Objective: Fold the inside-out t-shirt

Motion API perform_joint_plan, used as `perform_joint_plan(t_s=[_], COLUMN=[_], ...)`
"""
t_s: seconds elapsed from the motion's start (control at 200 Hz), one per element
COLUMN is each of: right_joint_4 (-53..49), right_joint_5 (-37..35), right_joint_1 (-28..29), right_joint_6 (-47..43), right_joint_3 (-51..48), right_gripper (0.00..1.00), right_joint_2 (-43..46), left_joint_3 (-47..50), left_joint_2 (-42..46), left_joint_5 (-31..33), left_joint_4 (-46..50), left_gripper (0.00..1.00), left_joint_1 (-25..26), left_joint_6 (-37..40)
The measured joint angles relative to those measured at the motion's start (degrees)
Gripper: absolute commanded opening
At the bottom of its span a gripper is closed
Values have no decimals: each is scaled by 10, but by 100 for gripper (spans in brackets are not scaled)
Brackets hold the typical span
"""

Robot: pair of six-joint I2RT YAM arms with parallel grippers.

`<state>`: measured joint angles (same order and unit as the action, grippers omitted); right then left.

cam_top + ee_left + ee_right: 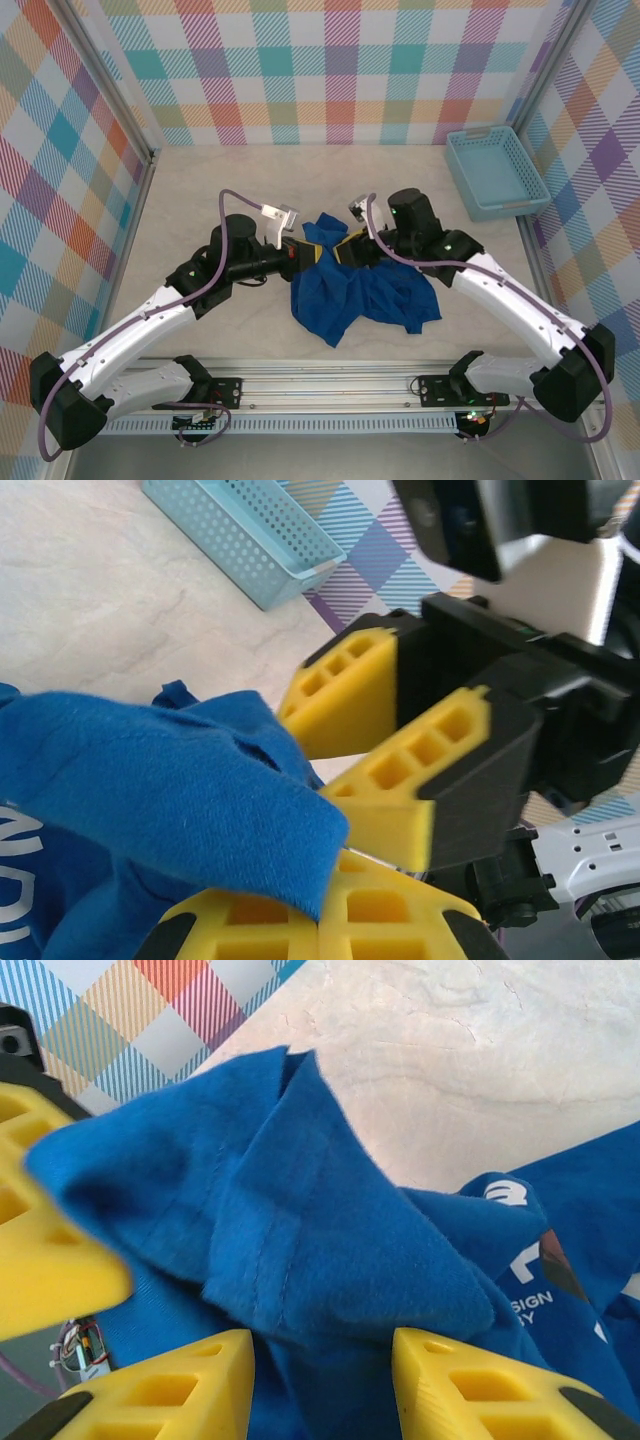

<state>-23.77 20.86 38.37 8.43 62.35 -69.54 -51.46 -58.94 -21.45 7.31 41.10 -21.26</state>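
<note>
Basket: a light-blue lattice basket [495, 172] stands on the worktop [230, 190] at its far right corner, close to the checked walls.
Basket side: the left wrist view shows one long perforated wall and a strip of the rim.
Basket contents: its pale blue floor shows plain from wall to wall.
T-shirt: the inside-out t-shirt [360, 290], royal blue, lies in a crumpled heap on the worktop. It is well apart from the basket, to the basket's left and nearer the arm bases.
T-shirt detail: white lettering [520, 1305] shows on one fold in the right wrist view.
Bunched edge: the end of the heap that points away from the arm bases narrows to a gathered fold, and both pincers meet there.
Left pincer: the left pincer [297, 250] sits at that fold, on the side away from the basket. Its yellow fingers [250, 925] are pressed together on the t-shirt, and the blue cloth comes out of the seam between them.
Right pincer: the right pincer [348, 250] sits between the left pincer and the basket, almost tip to tip with the left one. Its fingers [170, 1385] stand apart.
Cloth at the right pincer: the gathered fold lies across the gap just ahead of its fingertips. In the left wrist view a sliver of pale worktop shows between those fingers. Whether the cloth touches them cannot be told.
</note>
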Motion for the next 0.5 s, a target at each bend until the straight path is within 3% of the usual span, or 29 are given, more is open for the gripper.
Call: perform_joint_plan(t_s=[0.115, 0.315, 0.5], right_joint_4=[4, 5, -17], right_joint_5=[-3, -14, -56], right_joint_1=[5, 11, 11], right_joint_6=[-7, -25, -38], right_joint_3=[2, 19, 30], right_gripper=[28, 0, 0], right_joint_2=[-5, -5, 2], left_joint_3=[0, 0, 0], left_joint_2=[2, 6, 11], left_joint_5=[0, 0, 4], left_joint_4=[0, 0, 5], left_gripper=[0, 0, 0], left_joint_1=[0, 0, 0], left_joint_6=[-1, -1, 1])
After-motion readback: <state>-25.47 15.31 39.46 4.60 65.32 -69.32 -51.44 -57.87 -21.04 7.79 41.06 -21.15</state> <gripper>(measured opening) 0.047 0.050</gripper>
